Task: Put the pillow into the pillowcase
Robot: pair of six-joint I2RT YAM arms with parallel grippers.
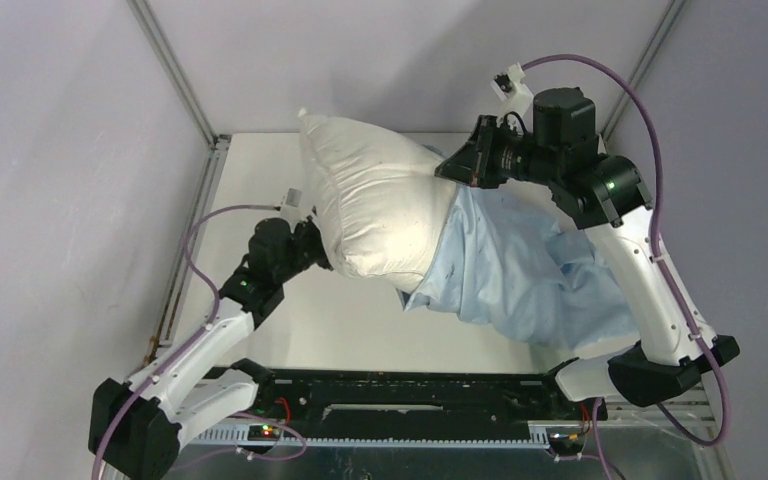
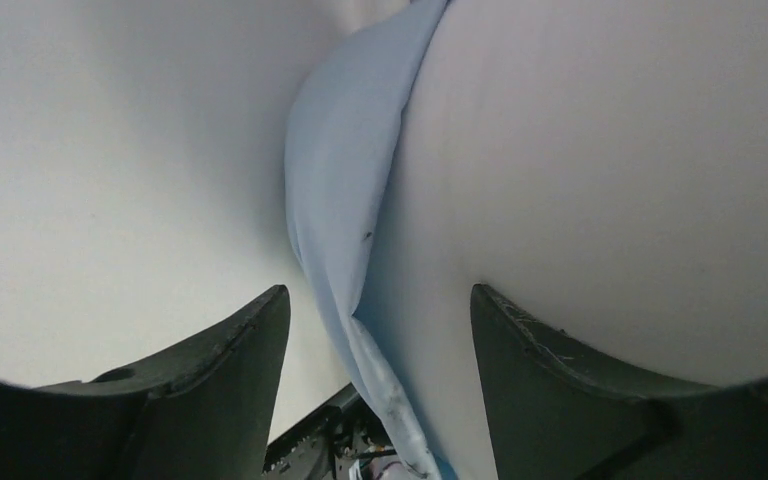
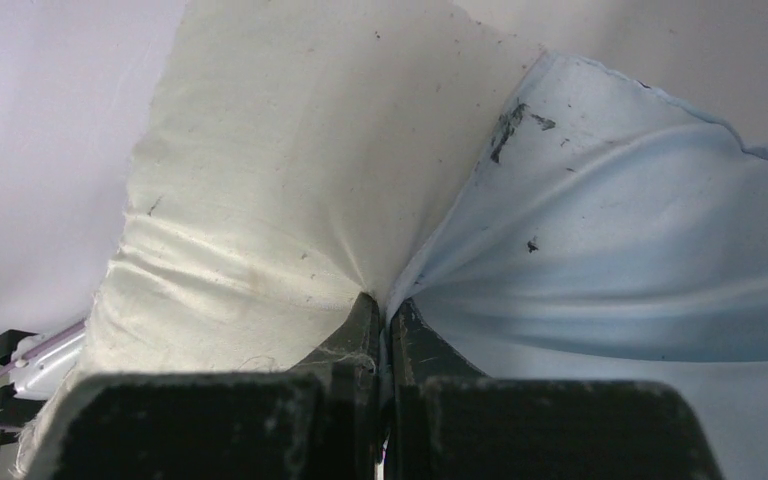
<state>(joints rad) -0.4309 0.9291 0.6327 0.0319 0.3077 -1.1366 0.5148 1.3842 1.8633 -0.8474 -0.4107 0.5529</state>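
White surface [image 1: 360,320], grey walls. Pillow [image 1: 370,205] raised off it, one end inside pillowcase [image 1: 520,270]. Right pincer [image 3: 388,305] pressed together, pinching pillowcase rim against pillow. Left pincer [image 2: 378,292] spread, holding nothing. Step: insertion, seemingly partway. Next: left grips rim, draws case over pillow.

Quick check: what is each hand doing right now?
Left hand: open, pillowcase edge hanging loose in the gap.
Right hand: closed, pinching pillow and pillowcase together.
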